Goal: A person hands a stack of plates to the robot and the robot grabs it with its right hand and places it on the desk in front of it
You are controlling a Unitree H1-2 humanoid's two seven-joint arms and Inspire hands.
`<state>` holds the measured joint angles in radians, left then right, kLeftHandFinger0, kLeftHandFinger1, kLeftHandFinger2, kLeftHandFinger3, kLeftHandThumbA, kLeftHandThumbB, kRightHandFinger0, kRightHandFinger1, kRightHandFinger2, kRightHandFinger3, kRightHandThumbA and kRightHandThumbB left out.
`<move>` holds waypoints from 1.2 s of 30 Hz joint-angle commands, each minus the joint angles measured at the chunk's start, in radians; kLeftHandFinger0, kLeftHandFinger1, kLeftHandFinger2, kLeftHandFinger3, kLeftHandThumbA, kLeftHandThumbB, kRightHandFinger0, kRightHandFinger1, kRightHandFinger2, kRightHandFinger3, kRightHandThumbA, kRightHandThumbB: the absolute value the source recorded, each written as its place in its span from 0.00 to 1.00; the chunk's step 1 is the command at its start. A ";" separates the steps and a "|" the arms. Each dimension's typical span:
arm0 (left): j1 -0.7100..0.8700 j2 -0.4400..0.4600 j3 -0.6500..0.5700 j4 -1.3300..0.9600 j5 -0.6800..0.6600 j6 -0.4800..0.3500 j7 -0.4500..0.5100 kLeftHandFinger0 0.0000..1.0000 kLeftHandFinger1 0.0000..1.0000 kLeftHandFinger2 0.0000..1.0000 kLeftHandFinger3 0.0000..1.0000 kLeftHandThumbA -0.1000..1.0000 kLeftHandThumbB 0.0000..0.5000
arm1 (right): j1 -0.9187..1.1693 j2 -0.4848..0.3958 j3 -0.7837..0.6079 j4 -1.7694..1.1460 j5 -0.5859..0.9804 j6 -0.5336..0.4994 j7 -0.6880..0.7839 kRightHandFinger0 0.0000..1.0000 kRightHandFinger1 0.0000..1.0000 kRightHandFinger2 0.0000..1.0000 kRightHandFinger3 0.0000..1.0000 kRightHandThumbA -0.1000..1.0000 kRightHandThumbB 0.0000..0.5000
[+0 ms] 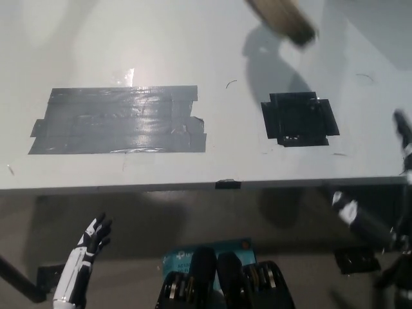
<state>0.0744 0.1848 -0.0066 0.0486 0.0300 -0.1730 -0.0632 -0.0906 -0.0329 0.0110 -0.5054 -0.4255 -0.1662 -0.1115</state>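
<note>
Brown blurred stack of plates (281, 19) at top edge, above desk (225, 51). White left hand (95, 235) low left, fingers apart, empty. Black right hand (402, 132) at right edge; fingers' state unclear.

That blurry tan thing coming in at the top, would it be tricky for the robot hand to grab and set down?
Hard to say: the tan object is blurred and cut off by the frame. It seems to keep a firm, curved edge, so probably stiff rather than floppy. If stacked, its pieces might slide apart when tilted. The table looks glossy, so it may slip when pushed.
</note>
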 commanded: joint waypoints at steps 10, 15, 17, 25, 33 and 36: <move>-0.006 0.003 -0.003 -0.014 0.006 -0.057 -0.008 1.00 1.00 1.00 1.00 1.00 0.49 | -0.336 -0.037 0.015 0.029 -0.170 0.173 0.103 1.00 1.00 1.00 1.00 0.97 0.75; -0.007 0.001 -0.007 -0.012 0.008 -0.056 -0.011 1.00 1.00 1.00 1.00 1.00 0.49 | -0.398 -0.056 0.047 0.107 -0.168 0.182 0.126 1.00 1.00 1.00 1.00 0.96 0.77; -0.010 0.002 -0.008 -0.009 0.008 -0.062 -0.011 1.00 1.00 1.00 1.00 1.00 0.49 | -0.428 -0.071 0.073 0.139 -0.212 0.205 0.152 1.00 1.00 1.00 1.00 1.00 0.81; -0.016 0.003 -0.008 -0.013 0.007 -0.056 -0.014 1.00 1.00 1.00 1.00 1.00 0.52 | -0.511 -0.105 0.128 0.258 -0.268 0.306 0.220 1.00 1.00 1.00 1.00 1.00 0.96; -0.014 0.005 -0.009 -0.015 0.005 -0.054 -0.017 1.00 1.00 1.00 1.00 1.00 0.51 | -0.577 -0.145 0.140 0.429 -0.304 0.324 0.186 1.00 1.00 1.00 1.00 0.96 0.98; -0.016 0.004 -0.008 -0.013 0.006 -0.057 -0.015 1.00 1.00 1.00 1.00 1.00 0.50 | -0.595 -0.161 0.152 0.480 -0.371 0.325 0.130 1.00 1.00 1.00 1.00 0.94 0.98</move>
<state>0.0643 0.1849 -0.0111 0.0490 0.0301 -0.1929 -0.0692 -0.6154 -0.1665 0.1479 -0.0621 -0.7006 0.1358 0.0773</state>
